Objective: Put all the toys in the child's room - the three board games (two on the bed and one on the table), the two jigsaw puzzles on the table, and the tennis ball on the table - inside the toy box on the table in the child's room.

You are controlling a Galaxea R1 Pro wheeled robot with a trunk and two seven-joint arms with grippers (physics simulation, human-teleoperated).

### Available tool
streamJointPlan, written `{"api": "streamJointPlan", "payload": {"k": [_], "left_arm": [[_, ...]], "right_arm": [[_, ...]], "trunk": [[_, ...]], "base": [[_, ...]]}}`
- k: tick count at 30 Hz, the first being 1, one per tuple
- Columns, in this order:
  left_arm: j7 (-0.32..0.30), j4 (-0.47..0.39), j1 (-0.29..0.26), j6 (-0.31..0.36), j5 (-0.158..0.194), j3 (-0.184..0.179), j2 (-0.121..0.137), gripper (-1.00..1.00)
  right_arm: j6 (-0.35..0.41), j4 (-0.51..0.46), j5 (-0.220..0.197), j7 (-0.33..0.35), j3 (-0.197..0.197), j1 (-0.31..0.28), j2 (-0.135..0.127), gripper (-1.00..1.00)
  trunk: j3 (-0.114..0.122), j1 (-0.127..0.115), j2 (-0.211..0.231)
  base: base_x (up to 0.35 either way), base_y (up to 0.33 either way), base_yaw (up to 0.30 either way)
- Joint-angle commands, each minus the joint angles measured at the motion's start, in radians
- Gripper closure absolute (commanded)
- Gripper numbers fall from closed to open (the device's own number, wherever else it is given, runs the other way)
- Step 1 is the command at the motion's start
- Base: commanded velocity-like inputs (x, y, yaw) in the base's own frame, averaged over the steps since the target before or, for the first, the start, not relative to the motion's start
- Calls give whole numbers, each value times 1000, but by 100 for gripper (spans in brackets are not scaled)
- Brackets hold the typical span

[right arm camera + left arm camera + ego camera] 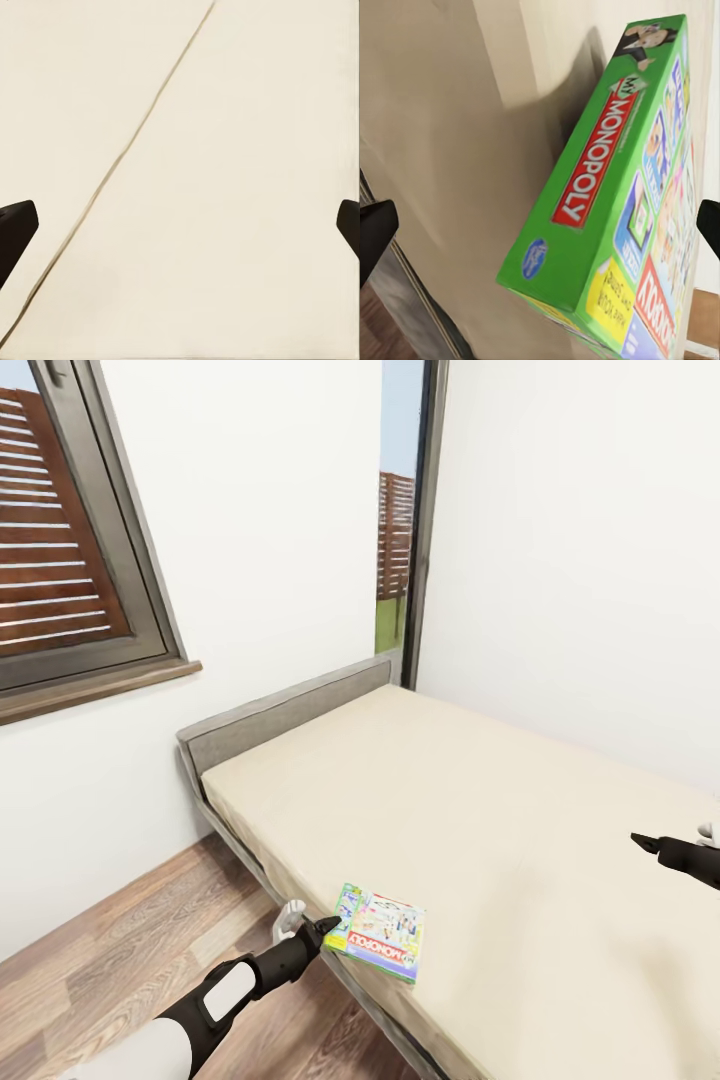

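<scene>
Monopoly box flat at cream bed edge, left claw spread just beside it, right claw spread over bare mattress

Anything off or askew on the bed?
The Monopoly box lies skewed at the mattress edge, one corner by the left end effector, whose fingers are spread. No damage or spill visible.

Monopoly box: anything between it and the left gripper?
Nothing visible. The Monopoly box lies at the bed's near edge, and the left gripper is right at the box's side, jaws open. In the left wrist view the box sits between the fingertips with no other object in the gap.
</scene>
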Motion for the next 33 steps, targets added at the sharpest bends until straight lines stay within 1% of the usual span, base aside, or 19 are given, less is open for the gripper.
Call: {"api": "streamJointPlan", "payload": {"k": [1, 12, 33], "left_arm": [[-2, 1, -1, 5, 9, -4, 0, -100], [-1, 1, -1, 5, 9, -4, 0, -100], [-2, 1, 0, 5, 10, -3, 0, -100]], "right_arm": [[8, -1, -10, -1, -2, -1, 0, -100], [8, -1, -9, -1, -2, -1, 0, -100], [8, -1, -9, -1, -2, -1, 0, -100]], "trunk": [[-1, 0, 0], [-1, 0, 0], [-1, 0, 0]], "base": [[0, 0, -192], [0, 0, -89], [0, 0, -12]]}}
